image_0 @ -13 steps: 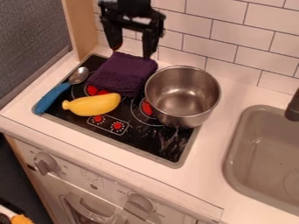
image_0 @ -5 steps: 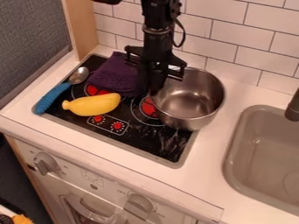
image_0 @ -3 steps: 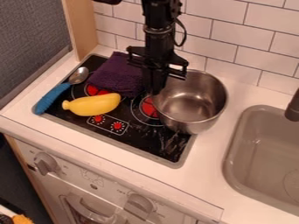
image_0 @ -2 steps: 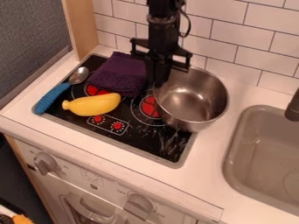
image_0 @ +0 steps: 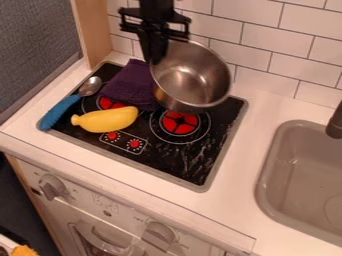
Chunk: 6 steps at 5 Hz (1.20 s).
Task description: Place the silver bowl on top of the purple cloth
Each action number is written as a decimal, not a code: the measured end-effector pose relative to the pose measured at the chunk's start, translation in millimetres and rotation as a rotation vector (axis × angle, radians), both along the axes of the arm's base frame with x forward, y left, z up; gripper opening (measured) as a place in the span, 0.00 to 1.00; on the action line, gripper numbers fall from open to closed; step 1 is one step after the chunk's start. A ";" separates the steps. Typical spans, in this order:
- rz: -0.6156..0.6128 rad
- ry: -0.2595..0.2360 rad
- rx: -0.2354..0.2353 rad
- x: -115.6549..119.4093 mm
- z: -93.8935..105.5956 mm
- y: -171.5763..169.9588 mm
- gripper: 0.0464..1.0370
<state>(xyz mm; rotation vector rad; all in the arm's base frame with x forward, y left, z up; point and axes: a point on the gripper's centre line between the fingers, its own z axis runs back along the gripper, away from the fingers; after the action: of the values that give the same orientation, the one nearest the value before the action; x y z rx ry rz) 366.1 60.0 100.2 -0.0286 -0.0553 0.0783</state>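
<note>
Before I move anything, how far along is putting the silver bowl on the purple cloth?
Grasp looks done: the pincer holds the silver bowl by its rim, tilted above the stove. In hand is the carry: the bowl is mostly right of the purple cloth in view. Left: centre it over the cloth, lower, release.

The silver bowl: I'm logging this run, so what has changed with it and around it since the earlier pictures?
The gripper came down from above the cloth and took hold of the silver bowl by its left rim. The bowl has been lifted off the stove and carried up and left in the view, now tilted. The purple cloth, yellow banana and spoon stayed put.
</note>
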 end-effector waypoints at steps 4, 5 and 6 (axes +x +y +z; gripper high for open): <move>0.155 -0.006 0.019 4.8 3.2 73.7 0.02; 0.169 0.024 0.019 4.6 -7.5 77.0 0.02; 0.177 0.027 0.012 7.7 -16.0 77.2 0.04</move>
<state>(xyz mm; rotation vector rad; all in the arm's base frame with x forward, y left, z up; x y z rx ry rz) 373.7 137.3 84.1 -0.0107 -0.0310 0.2555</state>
